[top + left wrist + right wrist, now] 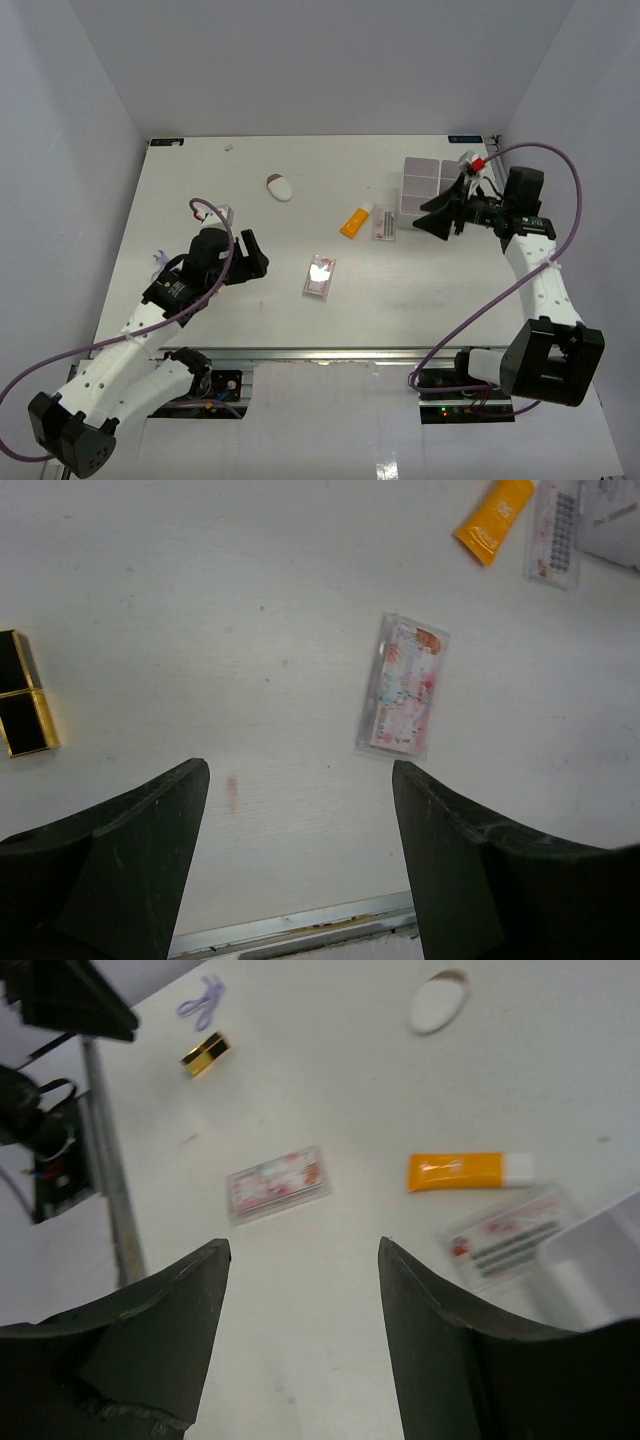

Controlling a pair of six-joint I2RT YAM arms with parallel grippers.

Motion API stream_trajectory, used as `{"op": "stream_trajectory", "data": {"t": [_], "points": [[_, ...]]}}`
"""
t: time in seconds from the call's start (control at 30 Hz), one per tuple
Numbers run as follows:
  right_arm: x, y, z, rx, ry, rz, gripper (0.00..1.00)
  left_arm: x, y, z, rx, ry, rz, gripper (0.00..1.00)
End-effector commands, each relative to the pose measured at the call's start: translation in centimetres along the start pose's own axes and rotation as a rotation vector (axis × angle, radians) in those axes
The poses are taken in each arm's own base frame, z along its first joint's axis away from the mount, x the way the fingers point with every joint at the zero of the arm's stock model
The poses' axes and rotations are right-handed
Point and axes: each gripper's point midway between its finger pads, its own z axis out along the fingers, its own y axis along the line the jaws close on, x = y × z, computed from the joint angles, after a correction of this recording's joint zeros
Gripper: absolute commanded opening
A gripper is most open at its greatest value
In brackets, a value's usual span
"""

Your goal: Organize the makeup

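Your right gripper (305, 1250) hangs just beside the white box (428, 180), at its near-left corner. Its fingers are spread, with only the table (200, 170) showing between them. Your left gripper (300, 780) sits well apart from the box, toward the near left, and is likewise spread and holding nothing.

One clear-pink palette (385, 226) lies just beside the box's left edge. The orange tube (355, 221) lies next to that palette, with its white cap turned toward the box. The second palette (320, 275) lies flat between the box and the left gripper. The white-and-brown oval piece (281, 187) rests well left of the box. A black-and-gold case (22, 695) lies farther from the box than the left gripper.
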Motion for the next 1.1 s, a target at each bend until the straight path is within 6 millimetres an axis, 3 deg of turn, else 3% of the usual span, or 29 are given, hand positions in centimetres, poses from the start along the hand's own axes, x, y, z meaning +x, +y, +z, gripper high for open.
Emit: {"op": "stream_trajectory", "data": {"t": [0.0, 0.2, 0.4, 0.6, 0.73, 0.93, 1.07], "points": [[1.7, 4.9, -0.5, -0.151, -0.031, 0.034, 0.70, -0.2, 4.6, 1.0, -0.188, 0.050, -0.080, 0.86], [2.2, 5.0, -0.7, -0.133, -0.029, 0.038, 0.71, 0.0, 9.2, 4.8, -0.313, 0.170, -0.147, 0.88], [1.4, 5.8, -1.7, -0.121, -0.067, -0.025, 0.72, 1.5, 11.2, 6.9, -0.372, 0.246, -0.134, 0.87], [1.0, 6.5, -2.2, -0.132, -0.095, -0.068, 0.73, 1.7, 13.1, 8.2, -0.443, 0.262, -0.103, 0.82], [1.4, 5.8, -2.2, -0.117, -0.090, -0.045, 0.73, 1.7, 15.0, 8.6, -0.517, 0.261, -0.084, 0.82], [1.8, 5.0, -2.3, -0.101, -0.086, -0.016, 0.73, 2.3, 15.7, 9.0, -0.527, 0.274, -0.075, 0.79], [1.9, 4.7, -2.4, -0.089, -0.083, -0.011, 0.73, 3.0, 15.7, 9.5, -0.511, 0.305, -0.085, 0.69]]}}
